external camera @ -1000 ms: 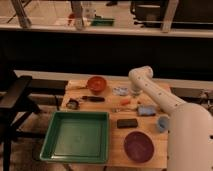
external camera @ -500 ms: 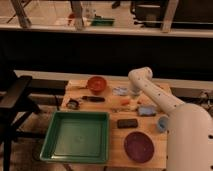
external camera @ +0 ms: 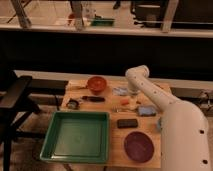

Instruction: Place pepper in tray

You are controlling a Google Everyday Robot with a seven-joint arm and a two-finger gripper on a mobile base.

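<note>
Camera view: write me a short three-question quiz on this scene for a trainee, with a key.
1. True or false: the pepper already lies in the tray.
2. Pick one. The claw is: A) over the tray, B) close by the pepper, C) raised high above everything.
3. Fill in: the bowl just right of the tray is ___ in colour.

Key: 1 false; 2 B; 3 purple.
</note>
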